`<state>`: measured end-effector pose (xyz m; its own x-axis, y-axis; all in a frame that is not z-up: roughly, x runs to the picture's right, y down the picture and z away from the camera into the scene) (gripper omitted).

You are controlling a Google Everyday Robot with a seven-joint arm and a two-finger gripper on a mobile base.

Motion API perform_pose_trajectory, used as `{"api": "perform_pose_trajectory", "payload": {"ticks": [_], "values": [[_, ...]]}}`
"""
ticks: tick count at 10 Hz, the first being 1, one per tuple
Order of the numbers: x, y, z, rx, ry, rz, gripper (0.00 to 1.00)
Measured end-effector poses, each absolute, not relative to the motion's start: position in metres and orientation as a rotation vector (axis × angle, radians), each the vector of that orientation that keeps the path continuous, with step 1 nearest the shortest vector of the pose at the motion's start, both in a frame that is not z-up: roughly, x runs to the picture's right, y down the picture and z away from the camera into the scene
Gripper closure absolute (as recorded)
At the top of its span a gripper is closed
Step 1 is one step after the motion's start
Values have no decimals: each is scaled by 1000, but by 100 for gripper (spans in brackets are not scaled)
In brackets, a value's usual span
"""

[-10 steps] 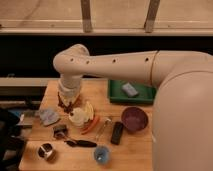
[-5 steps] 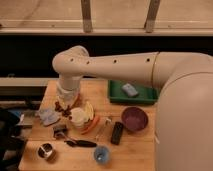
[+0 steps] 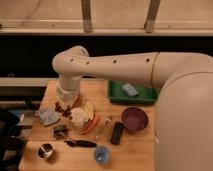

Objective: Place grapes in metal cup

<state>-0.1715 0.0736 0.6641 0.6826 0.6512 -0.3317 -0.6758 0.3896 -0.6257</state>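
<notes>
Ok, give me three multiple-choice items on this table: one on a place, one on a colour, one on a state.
1. The metal cup stands on the table at: A the near left corner; B the far right; C the middle.
2. The bowl is: A green; B purple; C white.
3. The grapes are: A in the metal cup; B in the bowl; C under the gripper, outside both.
Key: 1 A, it sits by the near left edge. 2 B, its inside shows purple. 3 C, the gripper hangs over them at the far left, apart from the cup.
</notes>
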Motion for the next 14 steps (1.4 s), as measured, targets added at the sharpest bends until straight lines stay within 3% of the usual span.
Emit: {"api": "perform_pose_trajectory", "payload": {"ticks": [8,14], "values": [[-228,136,617,-871,-25,677,100],[-255,197,589,-996,-13,596,100]]}}
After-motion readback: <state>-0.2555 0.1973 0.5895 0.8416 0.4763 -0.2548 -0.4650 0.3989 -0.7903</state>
